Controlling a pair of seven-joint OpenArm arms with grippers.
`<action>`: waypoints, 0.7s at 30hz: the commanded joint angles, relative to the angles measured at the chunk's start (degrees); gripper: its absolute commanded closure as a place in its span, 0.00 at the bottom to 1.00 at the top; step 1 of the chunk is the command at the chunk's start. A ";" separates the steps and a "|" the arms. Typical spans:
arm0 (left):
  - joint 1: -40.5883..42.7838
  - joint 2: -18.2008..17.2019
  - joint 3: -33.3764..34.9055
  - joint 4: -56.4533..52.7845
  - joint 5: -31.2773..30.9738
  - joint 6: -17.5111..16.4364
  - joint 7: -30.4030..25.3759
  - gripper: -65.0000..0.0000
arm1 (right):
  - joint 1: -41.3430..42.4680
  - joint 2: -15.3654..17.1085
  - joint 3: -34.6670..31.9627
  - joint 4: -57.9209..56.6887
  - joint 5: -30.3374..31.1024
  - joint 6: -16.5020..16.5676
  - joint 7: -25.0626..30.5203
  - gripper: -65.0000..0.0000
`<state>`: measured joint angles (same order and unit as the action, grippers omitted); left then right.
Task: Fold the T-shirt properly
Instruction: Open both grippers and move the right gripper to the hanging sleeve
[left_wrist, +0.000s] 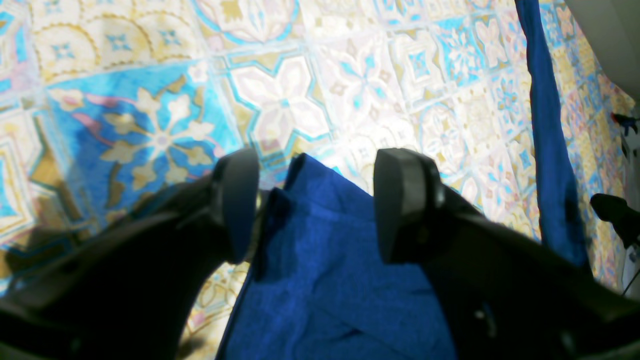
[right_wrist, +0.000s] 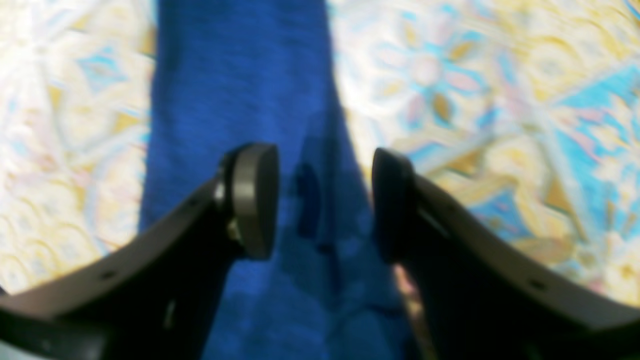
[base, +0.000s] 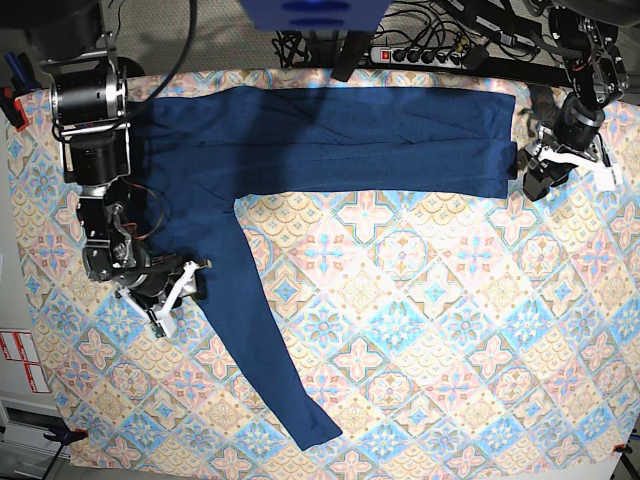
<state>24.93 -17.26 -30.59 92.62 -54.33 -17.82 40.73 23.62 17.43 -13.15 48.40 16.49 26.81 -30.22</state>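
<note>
My left gripper (left_wrist: 310, 205) and right gripper (right_wrist: 322, 200) are both about half open, gripping nothing, each over an edge of the T-shirt (base: 330, 140) to pinch for folding.

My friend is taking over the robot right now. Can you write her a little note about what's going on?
Left gripper: open, at the shirt's edge, fabric below its jaws.
Right gripper: open, over the sleeve.
Shirt: body folded into a long band across the far side of the tablecloth; one sleeve sticks out toward the near edge.
Left to do: fold that sleeve in, then fold the band smaller.
</note>
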 joint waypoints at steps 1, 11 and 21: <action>0.26 -0.90 -0.31 0.96 -0.93 -0.42 -0.95 0.45 | 1.75 0.46 0.18 0.70 0.61 0.14 1.07 0.55; 1.75 -0.90 -0.49 0.96 -1.54 -0.42 -0.95 0.45 | 4.91 -0.42 0.09 -10.64 0.52 0.14 6.70 0.55; 2.37 -0.90 -0.49 0.96 -1.72 -0.42 -0.95 0.45 | 4.82 -0.33 -0.70 -13.55 0.52 0.14 8.11 0.56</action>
<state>27.20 -17.28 -30.59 92.62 -55.16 -17.82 40.73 26.98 16.43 -13.89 34.26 16.49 26.74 -22.87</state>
